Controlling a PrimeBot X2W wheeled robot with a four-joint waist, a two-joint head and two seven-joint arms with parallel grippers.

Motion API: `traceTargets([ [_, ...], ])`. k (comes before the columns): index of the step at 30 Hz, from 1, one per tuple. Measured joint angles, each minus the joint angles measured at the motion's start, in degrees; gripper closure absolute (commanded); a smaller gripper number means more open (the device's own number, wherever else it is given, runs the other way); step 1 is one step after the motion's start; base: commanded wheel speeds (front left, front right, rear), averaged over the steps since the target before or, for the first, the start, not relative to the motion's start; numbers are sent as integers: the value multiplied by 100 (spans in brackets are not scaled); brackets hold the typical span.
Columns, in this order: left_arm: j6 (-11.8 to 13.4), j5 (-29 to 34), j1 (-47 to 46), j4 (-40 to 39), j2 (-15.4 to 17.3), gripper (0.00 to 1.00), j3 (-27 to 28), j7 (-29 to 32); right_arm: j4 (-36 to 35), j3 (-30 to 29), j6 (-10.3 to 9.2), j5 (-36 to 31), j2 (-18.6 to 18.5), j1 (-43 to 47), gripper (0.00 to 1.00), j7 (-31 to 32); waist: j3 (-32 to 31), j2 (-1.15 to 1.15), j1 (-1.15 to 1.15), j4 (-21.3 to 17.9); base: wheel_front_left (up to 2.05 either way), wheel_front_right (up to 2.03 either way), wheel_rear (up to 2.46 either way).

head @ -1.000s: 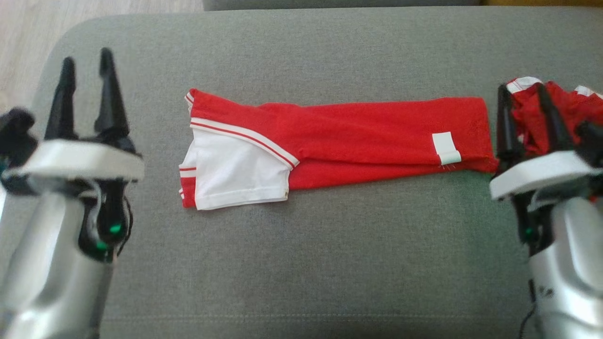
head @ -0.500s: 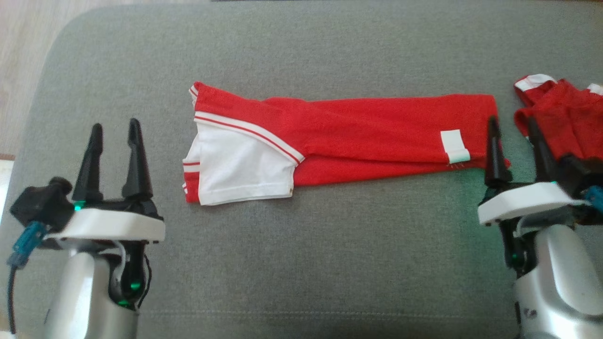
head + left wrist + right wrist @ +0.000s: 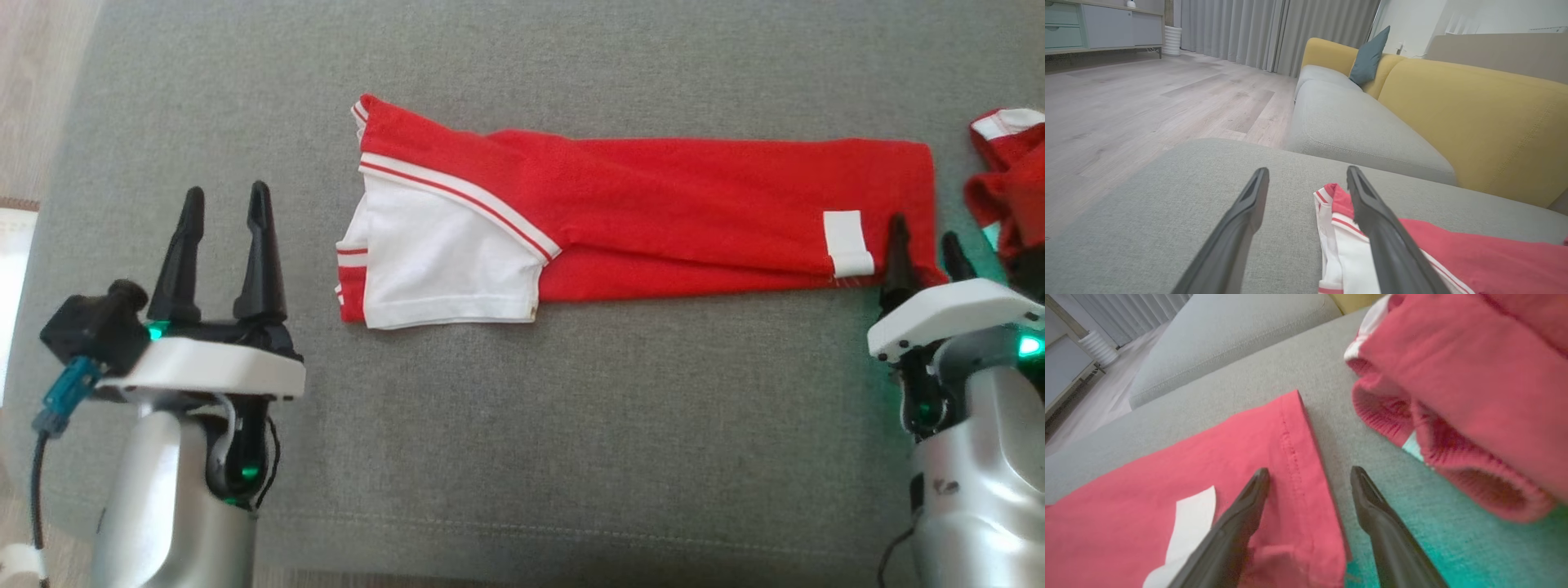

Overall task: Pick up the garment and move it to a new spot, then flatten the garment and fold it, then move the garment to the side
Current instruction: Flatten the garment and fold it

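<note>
The garment lies lengthwise between the grippers — right gripper, fingers parted, straddles its end edge; left gripper, parted and empty, stands just off the other end.

Pale wood floor meets grey curtains beside a yellow-backed sofa.

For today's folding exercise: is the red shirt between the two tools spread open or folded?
Folded: the shirt lies as a long narrow strip, white sleeve laid over it.
</note>
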Motion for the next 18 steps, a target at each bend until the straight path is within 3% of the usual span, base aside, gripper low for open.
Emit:
traceTargets([
  [9, -19, 51, -44, 24, -35, 0, 81, 1, 357, 178, 0, 25, -20, -349, 2, 116, 110, 0, 0, -7, 0, 0, 0],
  [10, -19, 51, -65, 24, -40, 0, 89, 0, 370, 196, 0, 25, -21, -371, 59, 116, 121, 0, 0, -15, 0, 0, 0],
  [11, -19, 51, -96, 24, -47, 0, 102, 0, 370, 211, 0, 25, -22, -380, 100, 115, 133, 0, 0, -23, 0, 0, 0],
  [18, -20, 51, -166, 24, -66, 0, 219, 0, 299, -18, 1, -300, 35, -378, 100, 114, 156, 0, 0, -65, 0, 0, 0],
])
